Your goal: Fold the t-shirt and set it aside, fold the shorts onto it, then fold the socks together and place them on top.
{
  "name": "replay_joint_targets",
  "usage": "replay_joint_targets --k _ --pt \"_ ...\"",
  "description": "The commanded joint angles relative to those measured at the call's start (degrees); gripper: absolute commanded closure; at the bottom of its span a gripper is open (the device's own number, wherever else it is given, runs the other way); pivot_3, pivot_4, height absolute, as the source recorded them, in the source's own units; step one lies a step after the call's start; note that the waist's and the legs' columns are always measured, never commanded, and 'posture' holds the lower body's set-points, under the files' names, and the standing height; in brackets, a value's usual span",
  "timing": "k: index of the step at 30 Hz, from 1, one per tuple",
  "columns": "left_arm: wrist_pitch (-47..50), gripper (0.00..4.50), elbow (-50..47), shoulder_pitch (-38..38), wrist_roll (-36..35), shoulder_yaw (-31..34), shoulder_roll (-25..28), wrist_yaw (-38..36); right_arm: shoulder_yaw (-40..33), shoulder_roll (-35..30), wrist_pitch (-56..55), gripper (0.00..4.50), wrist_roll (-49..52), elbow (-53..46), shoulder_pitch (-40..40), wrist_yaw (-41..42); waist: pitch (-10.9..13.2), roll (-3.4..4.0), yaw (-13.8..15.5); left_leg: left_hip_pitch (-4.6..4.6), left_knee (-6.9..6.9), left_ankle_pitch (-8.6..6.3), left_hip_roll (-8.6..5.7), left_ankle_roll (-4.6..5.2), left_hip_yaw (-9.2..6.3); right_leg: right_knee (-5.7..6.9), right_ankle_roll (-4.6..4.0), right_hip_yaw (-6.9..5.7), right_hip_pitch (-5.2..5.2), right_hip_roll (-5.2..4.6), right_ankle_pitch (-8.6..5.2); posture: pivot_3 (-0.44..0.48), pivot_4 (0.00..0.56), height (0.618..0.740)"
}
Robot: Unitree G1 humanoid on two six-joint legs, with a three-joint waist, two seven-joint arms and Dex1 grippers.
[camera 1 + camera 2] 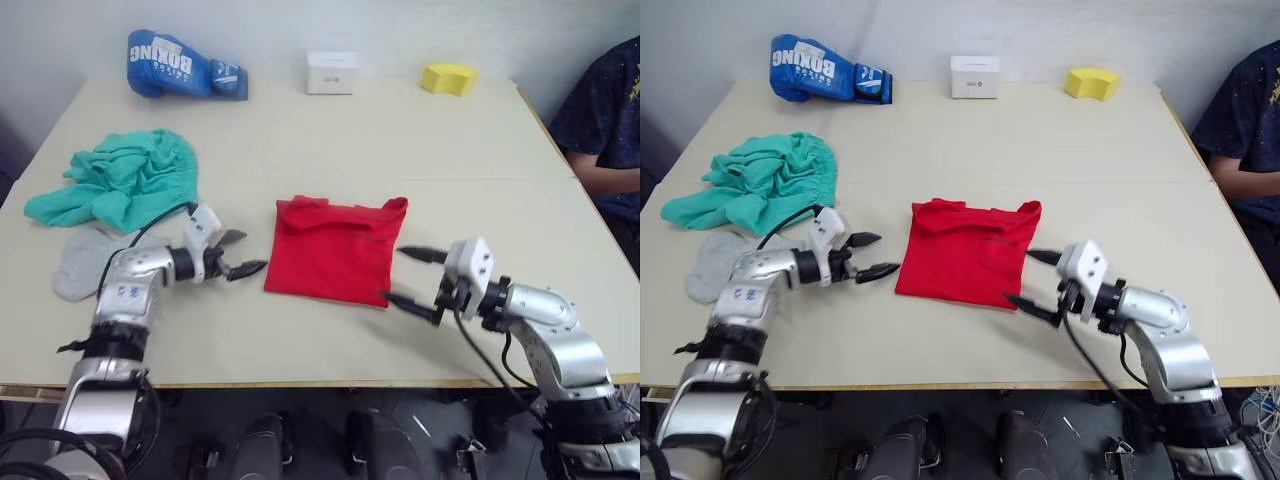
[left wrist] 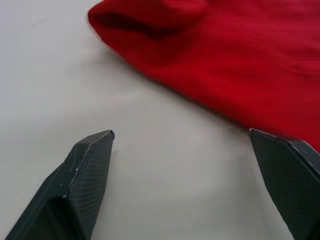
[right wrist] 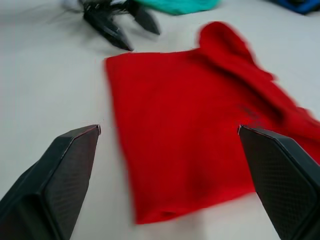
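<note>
The red t-shirt [image 1: 335,250] lies folded into a rough square at the table's middle front. My left gripper [image 1: 240,254] is open just off the shirt's left edge, holding nothing. My right gripper [image 1: 406,277] is open at the shirt's right front corner, also empty. The teal shorts [image 1: 125,177] lie crumpled at the left. Light grey socks [image 1: 80,262] lie flat in front of the shorts, partly hidden behind my left arm. In the right wrist view the t-shirt [image 3: 195,125] spreads ahead of the open fingers [image 3: 65,165], with the left gripper [image 3: 120,22] beyond it.
A blue boxing glove [image 1: 182,66], a small white box [image 1: 331,72] and a yellow block [image 1: 449,78] line the table's far edge. A person in a dark shirt [image 1: 608,120] sits at the right side. The table [image 1: 420,140] has bare surface behind the shirt.
</note>
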Motion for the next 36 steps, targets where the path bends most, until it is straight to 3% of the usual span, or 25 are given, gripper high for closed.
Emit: replay_joint_targets --k 1,8,9,11,14,22,26,29,36 --pt "-8.4 0.00 -9.4 5.0 -1.3 -1.1 1.7 -5.5 3.8 -0.5 -5.7 0.01 -6.6 -0.8 1.2 -1.2 0.0 -0.01 0.4 0.02 -0.01 -0.12 -0.03 -0.20 -0.04 -0.02 -0.01 0.12 0.03 -0.06 0.00 0.000 0.150 0.740" --pt "-19.2 0.00 -4.2 3.6 8.5 -7.7 -2.5 1.2 8.6 2.1 -18.5 0.01 -17.2 11.4 -2.3 -6.2 0.0 -0.01 1.4 0.01 0.00 -0.14 -0.10 -0.19 -0.09 -0.08 -0.06 0.08 0.08 -0.10 0.08 0.000 0.150 0.740" --pt "-20.6 0.00 -2.7 2.8 9.7 -8.7 -3.2 1.8 9.2 2.2 -19.8 0.18 -18.1 12.8 -2.6 -6.4 0.0 -0.02 1.4 0.01 0.00 0.00 -0.09 0.05 -0.09 -0.07 -0.06 0.06 0.08 -0.08 0.07 0.000 0.150 0.740" --pt "-22.8 0.00 0.5 0.9 11.9 -10.3 -4.2 3.1 9.8 2.7 -21.2 0.64 -19.4 15.0 -3.5 -7.4 -0.1 -0.04 1.4 0.01 0.00 0.02 -0.07 0.08 -0.09 -0.08 -0.06 0.03 0.09 -0.03 0.07 0.000 0.150 0.740" --pt "-24.8 0.62 4.4 -1.3 13.5 -11.3 -5.2 4.8 9.5 3.4 -21.8 1.69 -19.6 17.3 -4.7 -8.3 -0.1 -0.04 1.4 0.06 0.08 0.05 -0.06 0.12 -0.09 -0.01 -0.06 -0.16 0.15 -0.02 0.07 0.000 0.150 0.740" --pt "-29.5 3.13 9.8 -3.1 14.7 -15.0 -4.2 2.2 11.8 1.2 -29.6 4.47 -23.3 24.0 -7.4 -7.4 -0.1 -0.04 1.4 0.16 0.36 -0.01 -0.03 0.20 -0.24 0.10 -0.06 -0.41 0.36 -0.06 0.07 0.000 0.150 0.740" --pt "-29.5 4.42 6.1 -0.1 12.0 -14.8 -2.9 -0.3 12.0 1.2 -32.3 4.50 -22.4 25.0 -7.7 -6.7 -0.2 -0.02 1.3 0.16 0.40 -0.02 -0.01 0.18 -0.29 0.10 -0.06 -0.39 0.40 -0.05 0.07 0.000 0.150 0.740" --pt "-25.4 4.47 -0.7 3.9 8.8 -14.3 -1.1 -2.9 12.6 0.1 -36.3 4.50 -21.5 23.8 -6.3 -4.9 -0.2 -0.01 1.0 0.13 0.39 -0.05 0.01 0.15 -0.33 0.09 -0.10 -0.33 0.39 -0.05 0.05 0.000 0.150 0.740" --pt "-19.2 4.47 -20.3 19.1 4.6 -9.3 5.8 -0.7 10.5 -4.9 -38.3 4.50 -15.5 15.4 2.7 -1.5 -0.2 -0.01 0.2 0.04 0.30 -0.14 0.04 0.15 -0.43 -0.07 -0.17 -0.33 0.40 -0.06 -0.01 0.000 0.150 0.740"
